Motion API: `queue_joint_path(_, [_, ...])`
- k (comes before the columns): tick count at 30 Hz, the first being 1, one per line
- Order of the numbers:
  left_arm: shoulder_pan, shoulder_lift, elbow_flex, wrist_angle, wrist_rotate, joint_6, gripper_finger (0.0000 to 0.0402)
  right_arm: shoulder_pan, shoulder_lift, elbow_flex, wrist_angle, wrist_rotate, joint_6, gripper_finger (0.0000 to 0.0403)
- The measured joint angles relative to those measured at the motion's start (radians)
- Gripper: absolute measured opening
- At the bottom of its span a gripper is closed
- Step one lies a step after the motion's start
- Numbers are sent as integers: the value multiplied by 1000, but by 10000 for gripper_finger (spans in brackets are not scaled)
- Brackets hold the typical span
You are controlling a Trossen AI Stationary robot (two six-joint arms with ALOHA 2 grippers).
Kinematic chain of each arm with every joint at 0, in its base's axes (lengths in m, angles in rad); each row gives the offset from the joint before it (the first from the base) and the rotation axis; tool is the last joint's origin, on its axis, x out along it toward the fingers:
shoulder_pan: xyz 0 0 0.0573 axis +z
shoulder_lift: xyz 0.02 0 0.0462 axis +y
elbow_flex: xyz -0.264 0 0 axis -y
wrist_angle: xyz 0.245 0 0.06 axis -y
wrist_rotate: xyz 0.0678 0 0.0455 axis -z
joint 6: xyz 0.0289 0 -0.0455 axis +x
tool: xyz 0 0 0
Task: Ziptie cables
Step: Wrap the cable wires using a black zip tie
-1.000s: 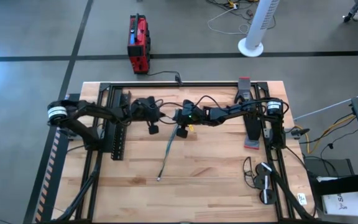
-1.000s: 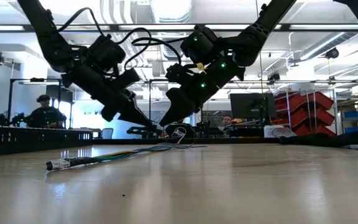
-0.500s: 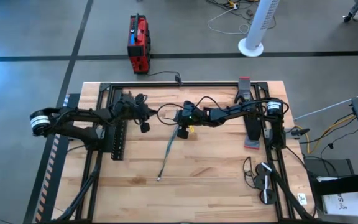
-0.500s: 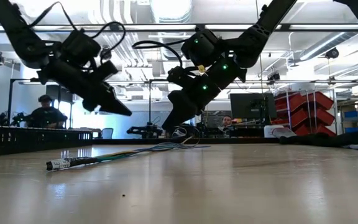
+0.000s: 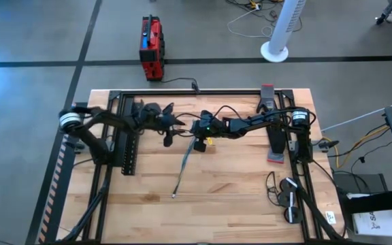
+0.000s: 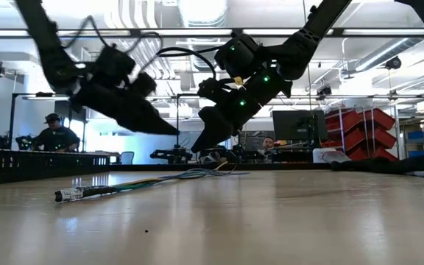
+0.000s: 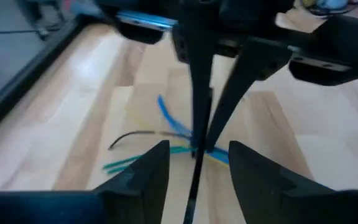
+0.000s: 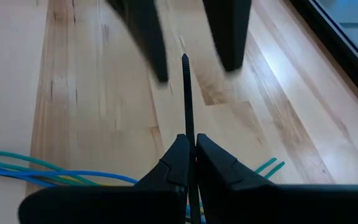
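Table (image 5: 237, 197) bears the cables (image 5: 184, 168), lying loose mid-table below both grippers. Right gripper (image 8: 188, 163) pinches the black zip tie (image 8: 186, 99) upright; left gripper (image 5: 169, 134), fingers spread wide, faces its tip. Tightening seems underway: next, left fingers must close around the tie's free end.

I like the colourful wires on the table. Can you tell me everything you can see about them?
The cables are a loose bundle of thin bendy wires, green, blue and yellowish, lying flat on the wooden table. One end is gathered into a tight tip with a pale band; the other end fans out under the right gripper, which is shut on a black zip tie. Neither gripper touches the wires themselves.
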Motion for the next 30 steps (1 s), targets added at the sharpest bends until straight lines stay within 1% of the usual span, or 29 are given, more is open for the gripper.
queue_joint_path(4, [0,81,68,-20,33,43,144,0,0,0,0,0,-8,3])
queue_joint_path(8, [0,119,95,-78,34,121,124,0,0,0,0,0,-12,3])
queue_joint_path(10, [0,122,96,-83,33,132,110,0,0,0,0,0,-12,3])
queue_joint_path(15, [0,125,95,-79,-20,135,71,0,0,0,0,2,-13,3])
queue_joint_path(21, [0,125,95,-82,-7,132,8,0,0,0,-1,3,-8,3])
queue_joint_path(26, [2,118,87,-79,-55,103,2,-2,0,1,1,8,-8,3])
queue_joint_path(30, [10,68,61,-95,-65,108,1,-2,-1,0,-7,5,20,3])
